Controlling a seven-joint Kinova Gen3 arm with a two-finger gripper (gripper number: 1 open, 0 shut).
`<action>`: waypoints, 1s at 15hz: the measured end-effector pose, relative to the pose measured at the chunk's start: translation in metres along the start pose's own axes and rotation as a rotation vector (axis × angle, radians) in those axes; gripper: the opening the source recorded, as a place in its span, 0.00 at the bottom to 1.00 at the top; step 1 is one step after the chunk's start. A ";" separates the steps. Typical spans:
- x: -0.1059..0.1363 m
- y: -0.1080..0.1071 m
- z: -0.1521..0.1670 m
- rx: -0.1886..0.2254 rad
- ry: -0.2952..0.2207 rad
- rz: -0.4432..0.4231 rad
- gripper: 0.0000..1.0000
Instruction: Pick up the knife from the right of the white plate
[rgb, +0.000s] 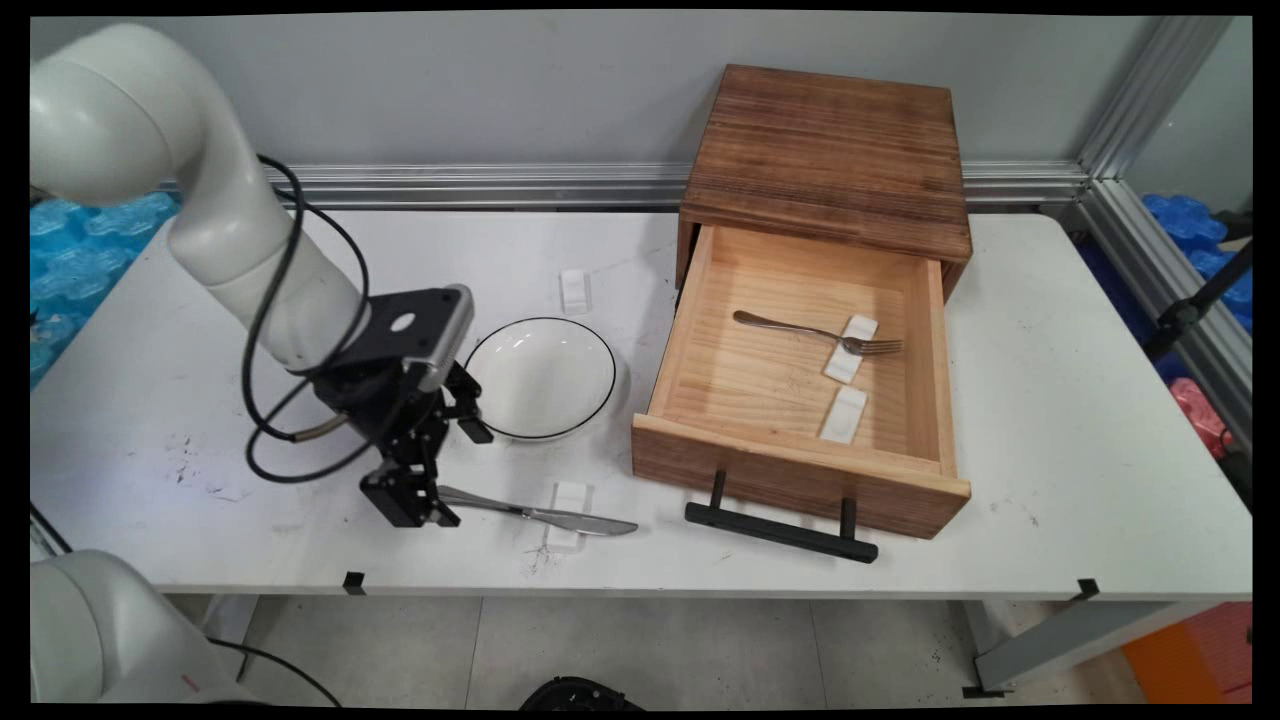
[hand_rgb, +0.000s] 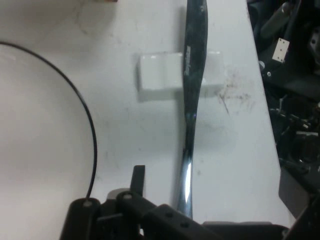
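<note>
The knife lies near the front edge of the bench, its middle across a small white rest, blade pointing to 3 o'clock. Open bench surface extends to 9 o'clock of the end effector and at the right of the open wooden drawer. Some stamped writing shows on the knife in the hand view, but it is too small to read. The end effector stands at the knife's handle end; its fingers are spread, not pinching the handle. The white plate with black rim sits at 1 o'clock of it. A fork lies in the drawer on a rest.
</note>
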 end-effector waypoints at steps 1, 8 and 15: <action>0.002 0.000 0.004 0.001 0.001 -0.001 1.00; 0.013 -0.003 0.030 0.003 0.009 -0.020 1.00; 0.016 -0.008 0.047 -0.006 0.011 -0.036 1.00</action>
